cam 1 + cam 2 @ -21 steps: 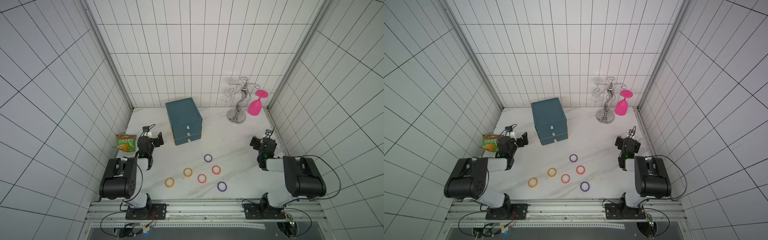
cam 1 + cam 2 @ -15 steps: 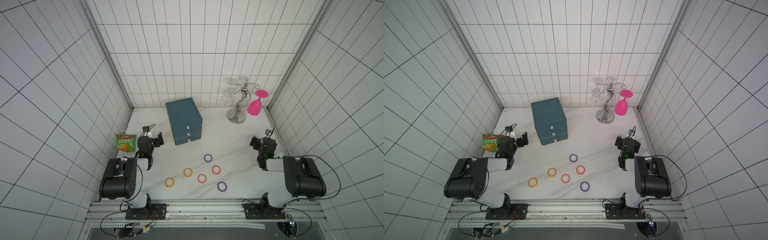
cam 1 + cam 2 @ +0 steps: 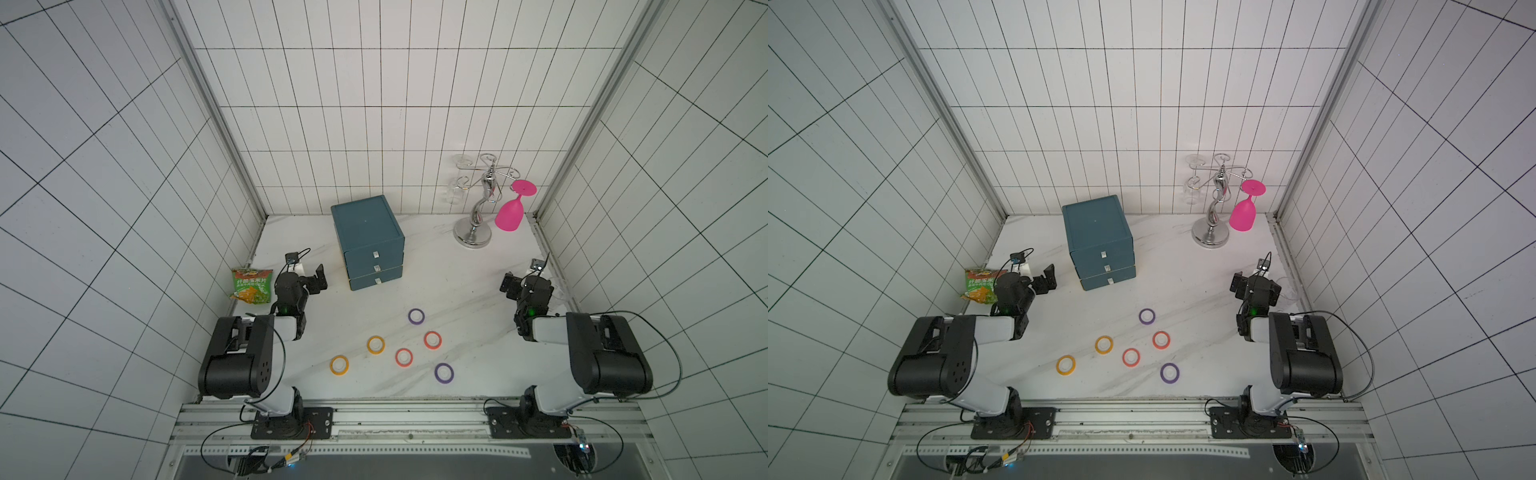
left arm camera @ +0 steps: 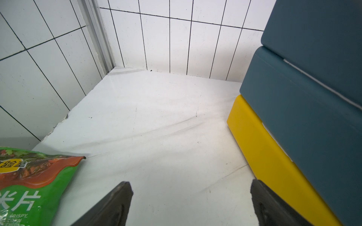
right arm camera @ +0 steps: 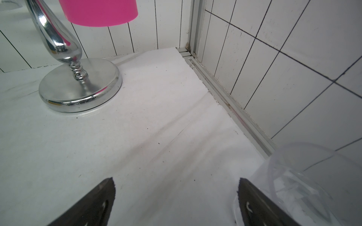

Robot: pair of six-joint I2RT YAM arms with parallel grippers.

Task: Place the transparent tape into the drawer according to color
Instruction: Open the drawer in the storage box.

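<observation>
Saw all six tape rolls [image 3: 403,357] lying flat on the table [image 3: 457,291] in front of the blue drawer unit [image 3: 368,224]. Found left gripper [image 4: 190,187] and right gripper [image 5: 176,182] spread wide, holding nothing.

Showing bright, even overhead light, casting only soft shadows beside the drawer cabinet [image 3: 368,232]. Bending wall tiles [image 3: 104,187] outward far from the drawer cabinet. Blurring slightly in wrist views.

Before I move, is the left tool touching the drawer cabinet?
Apart. In both top views a strip of bare table shows between the left tool and the drawer cabinet.
</observation>
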